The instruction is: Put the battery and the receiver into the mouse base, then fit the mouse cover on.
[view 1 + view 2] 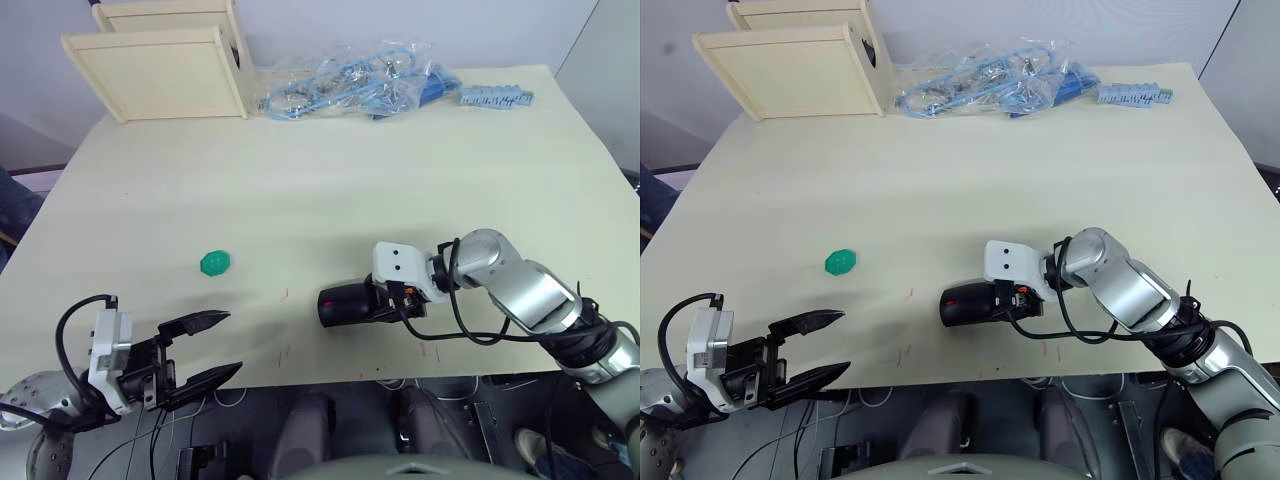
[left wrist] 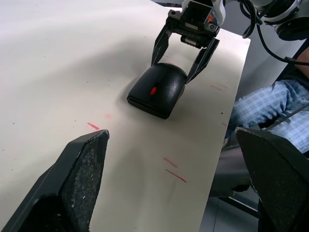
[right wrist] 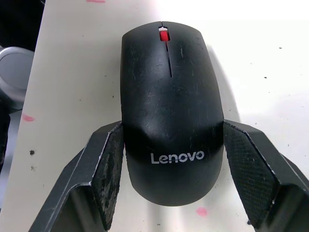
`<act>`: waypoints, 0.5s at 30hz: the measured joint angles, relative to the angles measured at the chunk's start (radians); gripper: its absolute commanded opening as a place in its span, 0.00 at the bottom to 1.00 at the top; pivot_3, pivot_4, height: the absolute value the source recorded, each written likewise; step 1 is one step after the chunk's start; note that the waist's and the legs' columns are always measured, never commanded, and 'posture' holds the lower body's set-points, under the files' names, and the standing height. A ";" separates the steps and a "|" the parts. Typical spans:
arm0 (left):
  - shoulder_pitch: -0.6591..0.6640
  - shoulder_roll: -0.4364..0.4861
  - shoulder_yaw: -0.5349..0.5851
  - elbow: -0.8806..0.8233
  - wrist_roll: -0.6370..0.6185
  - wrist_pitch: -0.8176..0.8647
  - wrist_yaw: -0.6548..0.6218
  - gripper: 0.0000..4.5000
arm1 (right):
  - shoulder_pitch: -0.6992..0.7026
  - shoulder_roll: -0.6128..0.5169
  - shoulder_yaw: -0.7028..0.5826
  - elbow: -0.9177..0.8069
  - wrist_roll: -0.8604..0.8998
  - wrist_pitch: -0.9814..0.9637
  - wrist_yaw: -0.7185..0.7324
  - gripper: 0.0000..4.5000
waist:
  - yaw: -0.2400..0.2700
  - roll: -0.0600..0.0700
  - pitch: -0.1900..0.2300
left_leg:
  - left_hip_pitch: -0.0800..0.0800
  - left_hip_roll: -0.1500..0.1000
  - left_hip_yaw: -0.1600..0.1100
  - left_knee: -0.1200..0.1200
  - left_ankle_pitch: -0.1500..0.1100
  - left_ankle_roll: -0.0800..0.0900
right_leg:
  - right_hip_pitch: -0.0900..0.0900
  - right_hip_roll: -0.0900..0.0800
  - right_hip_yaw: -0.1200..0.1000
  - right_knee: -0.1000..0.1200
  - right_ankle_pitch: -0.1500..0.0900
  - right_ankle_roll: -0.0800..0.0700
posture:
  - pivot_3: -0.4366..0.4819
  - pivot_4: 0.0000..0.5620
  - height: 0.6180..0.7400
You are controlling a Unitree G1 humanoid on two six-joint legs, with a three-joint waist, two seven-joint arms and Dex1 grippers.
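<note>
Currently, status by item:

Mouse cover (image 3: 170, 111): seated on the mouse base, forming one closed black mouse; red scroll wheel (image 3: 164, 35) at the end pointing away from the right gripper; "Lenovo" lettering at the end nearest that gripper.
Mouse base (image 2: 147, 105): visible as the lower edge under the cover; rests flat on the table (image 1: 400, 170) near its front edge, right of centre.
Right gripper (image 1: 372, 300): level with the table, fingers spread to either side of the rear of the mouse; both pads touch the shell. Clamped.
Left gripper (image 1: 205, 348): at the front-left edge of the table, fingers spread wide, nothing between them; well apart from the mouse.
Green disc (image 1: 215, 263): lies alone on the table, left of the mouse, between the two grippers and further from the front edge.
Red marks (image 2: 172, 169): short strokes on the table surface around the mouse.
Wooden boxes (image 1: 160, 70): far-left corner of the table.
Plastic bag of blue cables (image 1: 350, 82): far edge, centre.
Blue strip part (image 1: 495, 97): just beside the bag, on its right.
</note>
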 measured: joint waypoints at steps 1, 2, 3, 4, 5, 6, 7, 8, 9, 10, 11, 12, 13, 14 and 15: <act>0.000 0.000 0.000 0.000 0.000 0.000 0.000 1.00 | 0.000 0.000 0.000 0.000 0.002 0.002 0.000 0.75 | 0.000 0.000 0.000 | 0.000 0.000 0.000 0.000 0.000 0.000 | 0.000 0.000 0.000 0.000 0.000 0.000 | 0.48 0.27 1.00; 0.000 0.000 0.000 0.000 0.000 0.000 0.000 1.00 | 0.000 0.000 0.000 -0.002 0.003 0.003 0.001 0.82 | 0.000 0.000 0.000 | 0.000 0.000 0.000 0.000 0.000 0.000 | 0.000 0.000 0.000 0.000 0.000 0.000 | 0.48 0.27 1.00; -0.001 0.000 0.000 0.000 0.000 0.000 0.000 1.00 | 0.000 0.000 0.000 -0.004 0.008 0.006 0.006 0.89 | 0.000 0.000 0.000 | 0.000 0.000 0.000 0.000 0.000 0.000 | 0.000 0.000 0.000 0.000 0.000 0.000 | 0.48 0.27 1.00; -0.001 0.000 0.000 0.000 0.000 0.000 0.000 1.00 | 0.000 0.000 0.000 -0.005 0.011 0.009 0.008 0.99 | 0.000 0.000 0.000 | 0.000 0.000 0.000 0.000 0.000 0.000 | 0.000 0.000 0.000 0.000 0.000 0.000 | 0.48 0.27 1.00; -0.001 0.000 0.000 0.000 0.000 0.000 0.000 1.00 | 0.000 0.000 0.000 -0.005 0.011 0.011 0.008 1.00 | 0.000 0.000 0.000 | 0.000 0.000 0.000 0.000 0.000 0.000 | 0.000 0.000 0.000 0.000 0.000 0.000 | 0.48 0.27 1.00; -0.001 0.000 0.000 0.000 0.000 0.000 0.000 1.00 | 0.000 0.000 0.000 -0.005 0.011 0.011 0.008 1.00 | 0.000 0.000 0.000 | 0.000 0.000 0.000 0.000 0.000 0.000 | 0.000 0.000 0.000 0.000 0.000 0.000 | 0.48 0.27 1.00; -0.002 0.000 0.000 0.000 0.000 0.000 0.000 1.00 | 0.000 0.000 0.000 -0.005 0.011 0.011 0.007 1.00 | 0.000 0.000 0.000 | 0.000 0.000 0.000 0.000 0.000 0.000 | 0.000 0.000 0.000 0.000 0.000 0.000 | 0.48 0.27 1.00; -0.002 0.000 0.000 0.000 0.000 0.000 0.000 1.00 | 0.000 0.000 0.000 -0.005 0.011 0.011 0.007 1.00 | 0.000 0.000 0.000 | 0.000 0.000 0.000 0.000 0.000 0.000 | 0.000 0.000 0.000 0.000 0.000 0.000 | 0.48 0.27 1.00; -0.002 0.000 -0.001 0.000 0.000 0.000 0.000 1.00 | 0.000 0.000 0.000 -0.006 0.010 0.010 0.006 1.00 | 0.000 0.000 0.000 | 0.000 0.000 0.000 0.000 0.000 0.000 | 0.000 0.000 0.000 0.000 0.000 0.000 | 0.48 0.27 1.00; -0.003 0.000 -0.001 0.000 0.000 0.000 0.000 1.00 | 0.000 -0.001 0.000 -0.009 0.010 0.010 0.005 1.00 | 0.000 0.000 0.000 | 0.000 0.000 0.000 0.000 0.000 0.000 | 0.000 0.000 0.000 0.000 0.000 0.000 | 0.48 0.27 1.00; -0.003 0.000 -0.001 0.000 0.000 0.000 0.000 1.00 | 0.000 -0.001 0.000 -0.011 0.010 0.009 0.005 1.00 | 0.000 0.000 0.000 | 0.000 0.000 0.000 0.000 0.000 0.000 | 0.000 0.000 0.000 0.000 0.000 0.000 | 0.48 0.27 1.00; -0.004 0.000 -0.001 0.000 0.000 0.000 0.000 1.00 | 0.000 -0.001 0.000 -0.012 0.010 0.007 0.004 1.00 | 0.000 0.000 0.000 | 0.000 0.000 0.000 0.000 0.000 0.000 | 0.000 0.000 0.000 0.000 0.000 0.000 | 0.48 0.27 1.00; -0.006 0.000 -0.002 0.000 0.000 0.000 0.000 1.00 | 0.000 -0.001 0.000 -0.013 0.010 0.003 0.003 1.00 | 0.000 0.000 0.000 | 0.000 0.000 0.000 0.000 0.000 0.000 | 0.000 0.000 0.000 0.000 0.000 0.000 | 0.48 0.27 1.00; -0.007 0.000 -0.003 0.000 0.000 0.000 0.000 1.00 | 0.000 -0.001 0.000 -0.014 0.010 -0.001 0.002 1.00 | 0.000 0.000 0.000 | 0.000 0.000 0.000 0.000 0.000 0.000 | 0.000 0.000 0.000 0.000 0.000 0.000 | 0.48 0.27 1.00; -0.010 0.000 -0.004 0.000 0.000 0.000 0.000 1.00 | 0.001 0.001 -0.004 -0.018 0.013 -0.007 0.000 1.00 | 0.000 0.000 0.000 | 0.000 0.000 0.000 0.000 0.000 0.000 | 0.000 0.000 0.000 0.000 0.000 0.000 | 0.48 0.27 1.00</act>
